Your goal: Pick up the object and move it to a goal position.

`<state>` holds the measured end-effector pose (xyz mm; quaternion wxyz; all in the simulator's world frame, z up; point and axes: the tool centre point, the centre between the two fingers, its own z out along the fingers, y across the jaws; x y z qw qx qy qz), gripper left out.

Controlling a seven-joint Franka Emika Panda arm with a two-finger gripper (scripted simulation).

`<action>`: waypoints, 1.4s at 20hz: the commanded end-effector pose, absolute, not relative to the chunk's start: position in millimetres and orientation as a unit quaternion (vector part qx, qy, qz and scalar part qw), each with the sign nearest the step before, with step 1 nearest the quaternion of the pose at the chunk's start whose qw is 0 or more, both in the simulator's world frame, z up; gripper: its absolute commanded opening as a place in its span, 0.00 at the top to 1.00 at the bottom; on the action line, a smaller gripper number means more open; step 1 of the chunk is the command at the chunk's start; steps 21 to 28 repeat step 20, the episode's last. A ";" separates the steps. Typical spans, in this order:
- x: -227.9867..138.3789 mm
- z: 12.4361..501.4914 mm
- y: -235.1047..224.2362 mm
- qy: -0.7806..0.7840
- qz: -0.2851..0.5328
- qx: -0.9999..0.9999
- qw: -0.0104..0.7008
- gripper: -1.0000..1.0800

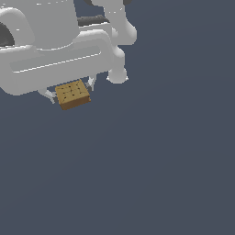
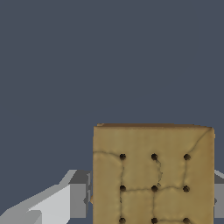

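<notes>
The tan block (image 1: 72,94) is clamped between the fingers of the white gripper (image 1: 71,90), at the exterior view's upper left.

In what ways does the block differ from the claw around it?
The block is tan-brown with dark dots on top; the claw is plain white and grey. The block is one flat square piece; the claw has two fingers, one on each side of it. The block is narrower than the claw's white body. Both hang over the same dark floor.
</notes>
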<state>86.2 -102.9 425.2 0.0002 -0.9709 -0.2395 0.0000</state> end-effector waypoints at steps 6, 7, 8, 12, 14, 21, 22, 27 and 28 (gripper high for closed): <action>88.0 453.8 -104.2 -0.239 0.000 -0.971 0.000 1.00; 88.3 455.9 -104.3 -0.239 0.000 -0.971 0.000 1.00; 88.5 457.7 -104.4 -0.239 0.000 -0.971 0.000 1.00; 89.2 462.9 -104.7 -0.239 0.000 -0.971 0.000 1.00; 89.5 464.5 -104.8 -0.239 0.000 -0.971 0.000 1.00; 89.8 466.2 -105.0 -0.239 0.000 -0.971 0.000 1.00; 89.8 466.2 -105.0 -0.239 0.000 -0.971 0.000 1.00; 89.8 466.2 -105.0 -0.239 0.000 -0.971 0.000 1.00; 89.8 466.2 -105.0 -0.239 0.000 -0.971 0.000 1.00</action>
